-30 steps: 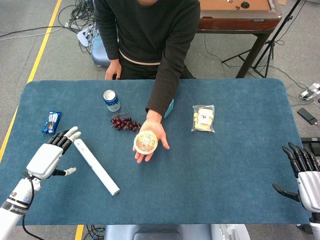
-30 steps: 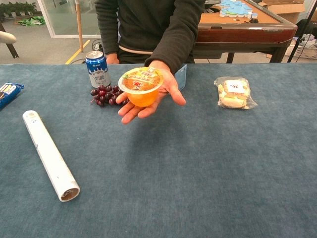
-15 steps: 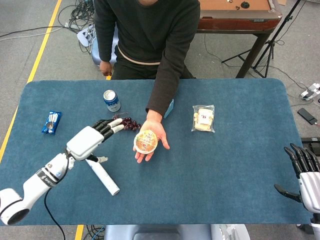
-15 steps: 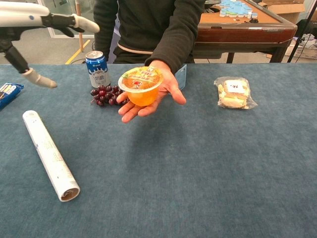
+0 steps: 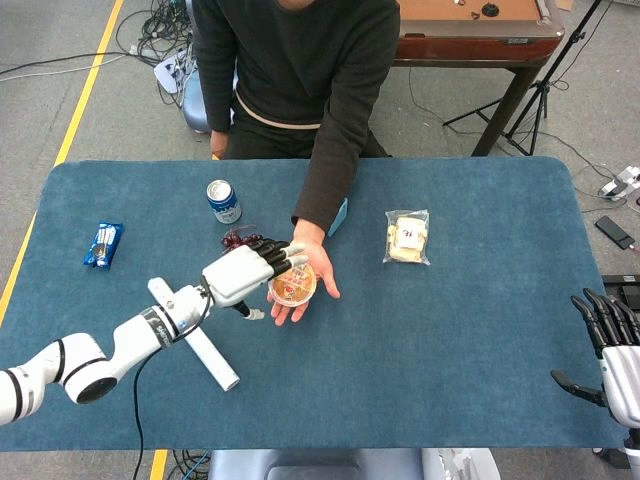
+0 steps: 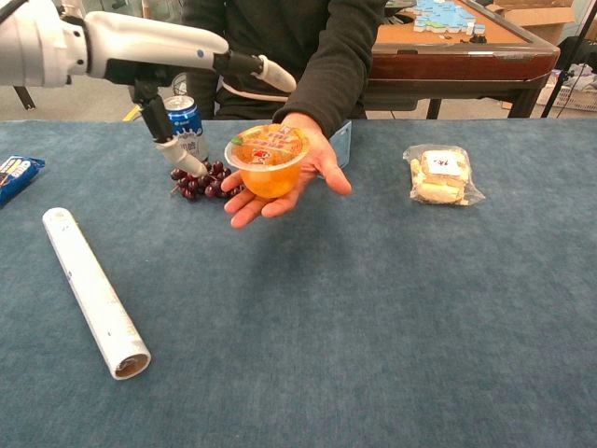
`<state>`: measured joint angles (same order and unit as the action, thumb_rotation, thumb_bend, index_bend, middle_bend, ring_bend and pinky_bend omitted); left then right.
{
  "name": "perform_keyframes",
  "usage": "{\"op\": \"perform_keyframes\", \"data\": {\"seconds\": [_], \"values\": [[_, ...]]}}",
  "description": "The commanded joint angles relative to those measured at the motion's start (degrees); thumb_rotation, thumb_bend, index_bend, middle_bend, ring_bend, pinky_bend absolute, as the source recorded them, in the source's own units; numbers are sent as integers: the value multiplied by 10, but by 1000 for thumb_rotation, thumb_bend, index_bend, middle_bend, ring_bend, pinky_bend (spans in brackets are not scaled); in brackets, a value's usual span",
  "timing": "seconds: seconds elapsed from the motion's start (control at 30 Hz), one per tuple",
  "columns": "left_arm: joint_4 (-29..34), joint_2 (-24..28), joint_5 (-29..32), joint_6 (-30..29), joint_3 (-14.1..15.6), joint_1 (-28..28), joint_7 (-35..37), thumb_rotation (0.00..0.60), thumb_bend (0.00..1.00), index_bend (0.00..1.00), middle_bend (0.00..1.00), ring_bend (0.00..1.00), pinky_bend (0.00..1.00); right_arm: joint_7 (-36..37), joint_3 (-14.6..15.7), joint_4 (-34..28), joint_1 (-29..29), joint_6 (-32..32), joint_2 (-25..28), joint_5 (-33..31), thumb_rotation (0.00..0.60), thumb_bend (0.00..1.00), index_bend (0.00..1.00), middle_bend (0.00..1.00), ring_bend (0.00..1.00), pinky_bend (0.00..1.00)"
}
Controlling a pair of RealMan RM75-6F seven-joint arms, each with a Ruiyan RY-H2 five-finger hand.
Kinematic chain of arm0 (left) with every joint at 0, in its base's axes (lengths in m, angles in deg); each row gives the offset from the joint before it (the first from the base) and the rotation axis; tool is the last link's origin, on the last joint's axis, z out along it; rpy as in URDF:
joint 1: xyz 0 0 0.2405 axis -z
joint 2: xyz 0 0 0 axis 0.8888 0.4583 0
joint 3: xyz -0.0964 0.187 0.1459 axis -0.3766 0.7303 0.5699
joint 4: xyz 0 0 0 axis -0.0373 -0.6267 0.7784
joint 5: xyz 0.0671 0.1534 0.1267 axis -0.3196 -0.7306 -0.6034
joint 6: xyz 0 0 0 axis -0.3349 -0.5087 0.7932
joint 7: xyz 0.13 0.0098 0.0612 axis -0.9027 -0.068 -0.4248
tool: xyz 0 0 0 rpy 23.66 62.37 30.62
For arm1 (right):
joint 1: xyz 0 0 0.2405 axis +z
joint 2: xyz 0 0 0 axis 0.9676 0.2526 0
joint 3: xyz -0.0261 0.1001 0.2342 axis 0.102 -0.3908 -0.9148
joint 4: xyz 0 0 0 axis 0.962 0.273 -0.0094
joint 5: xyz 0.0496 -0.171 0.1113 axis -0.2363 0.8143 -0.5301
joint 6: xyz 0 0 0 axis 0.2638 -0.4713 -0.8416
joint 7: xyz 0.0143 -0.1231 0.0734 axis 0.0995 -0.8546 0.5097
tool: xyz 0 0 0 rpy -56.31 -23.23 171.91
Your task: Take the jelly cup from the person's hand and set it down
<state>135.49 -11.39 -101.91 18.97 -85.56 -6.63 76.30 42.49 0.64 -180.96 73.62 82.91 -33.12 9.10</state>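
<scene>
An orange jelly cup [image 5: 293, 285] [image 6: 267, 161] with a printed foil lid sits on the person's upturned palm [image 5: 318, 272] [image 6: 309, 173] above the middle of the table. My left hand [image 5: 247, 273] [image 6: 140, 47] is open, fingers spread, raised above the cup. In the head view its fingertips [image 5: 292, 252] overlap the cup's left rim; in the chest view they stand well above it, with the thumb [image 6: 177, 152] hanging down to the cup's left. My right hand [image 5: 612, 353] rests open at the table's right edge, far from the cup.
A white tube [image 5: 193, 333] [image 6: 91, 289] lies under my left arm. Dark grapes [image 6: 194, 177] and a blue can [image 5: 223, 200] [image 6: 186, 122] sit left of the palm. A bagged snack [image 5: 407, 237] [image 6: 441, 175] lies right; a blue wrapper [image 5: 103, 244] far left.
My left arm has swept right from the table's left side, over the tube, until the hand hangs over the jelly cup. The person's palm and my right hand stayed put.
</scene>
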Motion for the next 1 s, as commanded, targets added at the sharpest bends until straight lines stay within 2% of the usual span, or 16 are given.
{"op": "perform_keyframes", "data": {"seconds": [0.03, 0.3, 0.67, 0.77, 0.9, 1.0], "values": [[-19, -20, 28, 24, -2, 25, -21, 600, 137, 0, 0, 0, 70, 2, 0, 2, -1, 1, 0, -1, 600, 52, 16, 12, 0, 56], [-33, -37, 66, 41, -5, 60, -37, 600, 137, 0, 0, 0, 70, 10, 1, 10, -6, 4, 0, -4, 600, 51, 16, 12, 0, 57], [-65, -58, 97, 64, 15, 87, -46, 600, 137, 8, 0, 0, 80, 16, 2, 15, -13, 11, -1, -6, 600, 52, 16, 12, 0, 57], [-70, -63, 100, 63, 18, 89, -39, 600, 138, 71, 0, 7, 144, 14, 2, 14, -14, 13, 0, -4, 600, 52, 16, 12, 0, 57], [-76, -72, 92, 51, 20, 87, -27, 600, 138, 212, 13, 148, 307, 14, 2, 14, -16, 12, 0, -7, 600, 52, 16, 12, 0, 56], [-85, -81, 82, 36, 19, 85, -12, 600, 137, 303, 88, 245, 387, 14, 2, 15, -16, 11, -1, -8, 600, 51, 16, 12, 0, 57]]}}
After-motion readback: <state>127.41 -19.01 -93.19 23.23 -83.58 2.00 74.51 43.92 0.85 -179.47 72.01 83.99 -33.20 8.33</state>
